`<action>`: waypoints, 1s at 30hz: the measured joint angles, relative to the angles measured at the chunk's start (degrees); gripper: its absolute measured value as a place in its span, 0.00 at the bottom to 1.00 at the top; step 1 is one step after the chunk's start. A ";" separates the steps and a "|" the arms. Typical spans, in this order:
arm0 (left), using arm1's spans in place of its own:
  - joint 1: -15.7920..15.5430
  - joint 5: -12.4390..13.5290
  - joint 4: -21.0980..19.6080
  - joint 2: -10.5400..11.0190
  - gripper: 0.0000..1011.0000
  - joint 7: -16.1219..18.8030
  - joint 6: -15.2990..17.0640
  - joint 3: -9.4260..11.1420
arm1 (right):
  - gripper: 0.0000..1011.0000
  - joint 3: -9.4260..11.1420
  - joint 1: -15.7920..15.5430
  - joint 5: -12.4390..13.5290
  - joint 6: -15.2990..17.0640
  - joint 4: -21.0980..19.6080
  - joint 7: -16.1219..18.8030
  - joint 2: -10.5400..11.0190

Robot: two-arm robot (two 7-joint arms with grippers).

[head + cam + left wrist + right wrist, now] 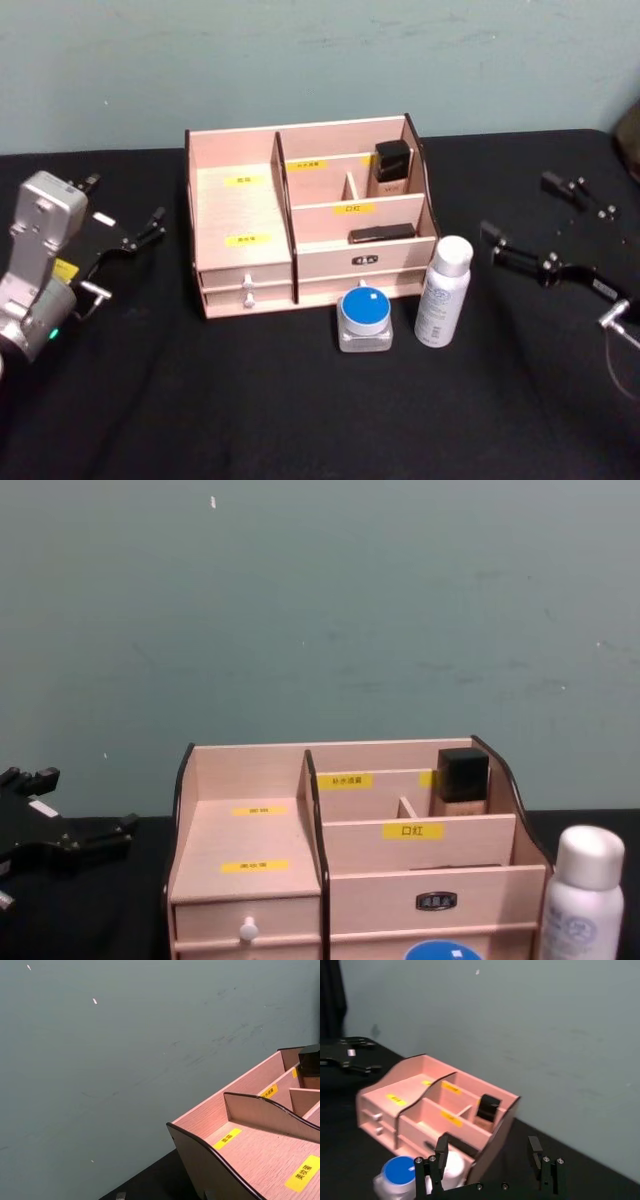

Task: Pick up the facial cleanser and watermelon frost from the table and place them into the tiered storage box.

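Facial cleanser (443, 290) beside watermelon frost (365, 316), fronting tiered storage box (240, 210) | black-capped bottle (392, 168) inside | left pincer (125, 258), right pincer (545, 225) spread

On the tiered storage box (250, 772), 1 yellow label (411, 831) reads "口红"; the other labels (345, 780) are too small to read.

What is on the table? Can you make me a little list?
facial cleanser: upright on the table, by the box's front right corner
watermelon frost: on the table, left of the cleanser
tiered storage box: mid-table, black-capped bottle in its back right compartment
left tool: open, empty, left of the box
right tool: open, empty, right of the cleanser
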 joint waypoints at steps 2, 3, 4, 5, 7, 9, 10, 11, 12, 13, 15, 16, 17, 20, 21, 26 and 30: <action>0.00 0.00 0.00 0.00 1.00 0.00 0.00 0.00 | 0.99 0.17 -0.85 0.76 0.76 -0.58 0.97 0.14; 0.00 0.00 0.00 0.00 1.00 0.00 0.00 0.00 | 0.99 0.23 -1.32 1.15 1.17 -0.79 1.53 0.17; 0.00 0.00 0.00 0.00 1.00 0.00 0.00 0.00 | 0.99 0.23 -1.32 1.15 1.17 -0.79 1.53 0.17; 0.00 0.00 0.00 0.00 1.00 0.00 0.00 0.00 | 0.99 0.23 -1.67 1.45 1.61 -0.83 2.05 0.17; 0.00 0.00 0.00 0.00 1.00 0.00 0.00 0.00 | 0.99 0.22 -1.91 1.70 2.04 -0.82 2.58 0.08; 0.00 0.00 0.00 0.00 1.00 0.00 0.00 0.00 | 0.99 0.03 -2.05 2.05 2.68 -0.51 3.29 -0.21; 0.00 0.00 0.00 0.00 1.00 0.00 0.00 0.00 | 0.99 -0.23 -2.03 2.29 3.20 -0.14 3.83 -0.48; 0.00 0.00 0.00 0.00 1.00 0.00 0.00 0.00 | 0.99 -0.36 -1.99 2.41 3.47 0.10 4.11 -0.62; 0.00 0.00 0.00 0.00 1.00 0.00 0.00 0.00 | 0.99 -0.51 -1.92 2.49 3.72 0.34 4.38 -0.78; 0.00 0.00 0.00 0.00 1.00 0.00 0.00 0.00 | 0.99 -0.84 -1.72 2.52 4.24 0.88 4.87 -1.10; 0.00 0.00 0.00 0.00 1.00 0.00 0.00 0.00 | 0.99 -1.21 -1.45 2.53 4.75 1.48 5.33 -1.43; 0.00 0.00 0.00 0.00 1.00 0.00 0.00 0.00 | 0.99 -1.42 -1.28 2.52 5.00 1.82 5.52 -1.63; 0.00 0.00 0.00 0.00 1.00 0.00 0.00 0.00 | 0.99 -1.81 -0.98 2.48 5.43 2.53 5.77 -1.98; 0.00 0.00 0.00 0.00 1.00 0.00 0.00 0.00 | 0.99 -2.48 -0.44 1.99 6.02 3.71 6.20 -2.65; 0.00 0.00 0.00 0.00 1.00 0.00 0.00 0.00 | 0.99 -2.89 -0.09 1.52 6.29 4.40 6.47 -3.07; 0.00 0.00 0.00 0.00 1.00 0.00 0.00 0.00 | 0.99 -3.92 1.08 0.29 6.66 6.90 7.50 -4.54; 0.00 0.00 0.00 0.00 1.00 0.00 0.00 0.00 | 0.99 -4.35 1.82 -0.36 6.73 8.28 8.11 -5.37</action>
